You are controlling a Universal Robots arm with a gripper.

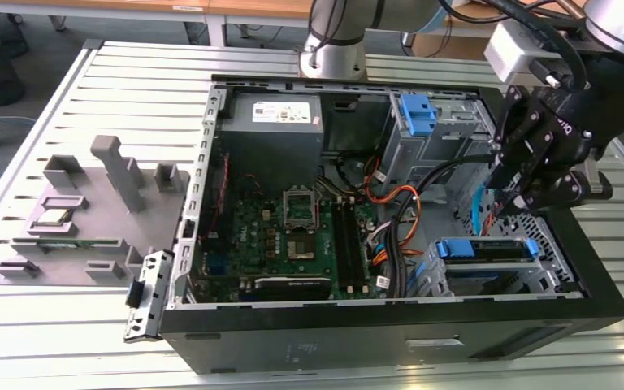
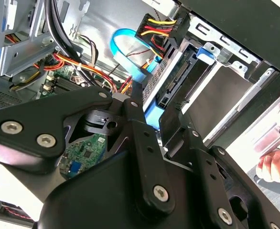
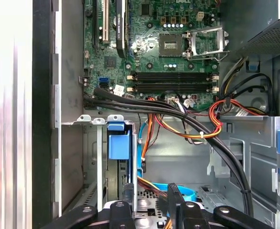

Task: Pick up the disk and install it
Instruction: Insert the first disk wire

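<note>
Over in the corner of the case (image 1: 377, 333), at the exterior view's right, your gripper (image 1: 515, 207) is hanging close by the disk (image 1: 486, 250).
You're handling a stiff, dense, knock-shy metal slab, so you're wanting the blue carrier's (image 1: 448, 248) side edges, not the label face. Cables (image 1: 405, 213) are crowding that corner and the gripper's own bulk is blocking the contact, so I'm not telling clamped from loose.

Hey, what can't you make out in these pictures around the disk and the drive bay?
The disk, exterior view: the bay frame hides its label and whether it is fully seated.
The gripper, exterior view: its own body hides whether it touches the disk.
The disk, second wrist view: the gripper's black links cover its near end.
A hand, second wrist view: blurred and cut off by the picture's edge.
</note>
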